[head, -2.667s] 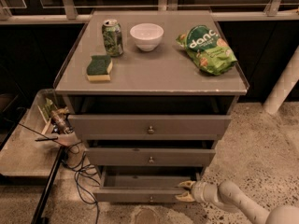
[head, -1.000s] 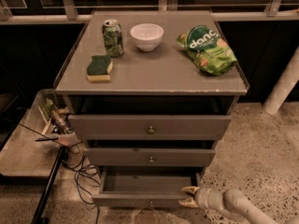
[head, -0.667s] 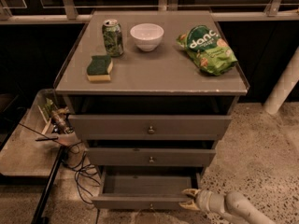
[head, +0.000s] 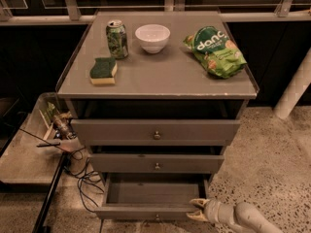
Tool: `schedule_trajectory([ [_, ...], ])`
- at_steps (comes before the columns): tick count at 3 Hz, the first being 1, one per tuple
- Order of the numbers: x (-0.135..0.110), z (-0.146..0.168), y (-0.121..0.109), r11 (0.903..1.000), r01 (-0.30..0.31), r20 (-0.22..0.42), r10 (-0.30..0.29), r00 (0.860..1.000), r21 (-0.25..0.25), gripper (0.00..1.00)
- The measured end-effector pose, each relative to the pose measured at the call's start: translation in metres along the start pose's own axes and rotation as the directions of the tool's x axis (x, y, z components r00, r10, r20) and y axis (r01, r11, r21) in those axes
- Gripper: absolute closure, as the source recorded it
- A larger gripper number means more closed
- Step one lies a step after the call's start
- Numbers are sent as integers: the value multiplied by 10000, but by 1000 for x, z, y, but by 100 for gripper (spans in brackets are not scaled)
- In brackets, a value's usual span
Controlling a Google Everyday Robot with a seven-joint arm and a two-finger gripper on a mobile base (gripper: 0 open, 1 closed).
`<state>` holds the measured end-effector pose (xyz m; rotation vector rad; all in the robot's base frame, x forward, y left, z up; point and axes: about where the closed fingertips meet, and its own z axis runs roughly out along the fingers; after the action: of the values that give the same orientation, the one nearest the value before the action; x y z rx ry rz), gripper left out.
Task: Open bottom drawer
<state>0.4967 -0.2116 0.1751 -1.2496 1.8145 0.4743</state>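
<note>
The bottom drawer (head: 148, 211) is the lowest of three grey drawers in the cabinet. It is pulled out, and its shallow grey tray (head: 155, 192) shows, with nothing visible in it. Its small round knob (head: 156, 218) sits at the centre of the slim front. My gripper (head: 196, 209) is at the drawer's right front corner, with pale fingers (head: 198, 203) spread one above the other against the front edge. My white arm (head: 243, 218) comes in from the lower right. The middle drawer (head: 156, 163) and top drawer (head: 155, 131) stand only slightly out.
On the cabinet top (head: 165, 74) are a green can (head: 117, 39), a white bowl (head: 152, 38), a green chip bag (head: 215, 51) and a green-yellow sponge (head: 103, 71). A low shelf with clutter (head: 56, 125) and black cables (head: 82, 178) lie left. A white post (head: 294, 93) stands right.
The bottom drawer has slid further out towards the camera, showing more of its tray. My gripper has moved back with the drawer's right front corner.
</note>
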Motion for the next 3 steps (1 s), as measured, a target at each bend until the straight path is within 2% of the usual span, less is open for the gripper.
schedule_trajectory([
  [1,0,0,0,10000,0,0,0,10000,0,83],
  [2,0,0,0,10000,0,1,0,10000,-2,58],
  [3,0,0,0,10000,0,1,0,10000,-1,61],
])
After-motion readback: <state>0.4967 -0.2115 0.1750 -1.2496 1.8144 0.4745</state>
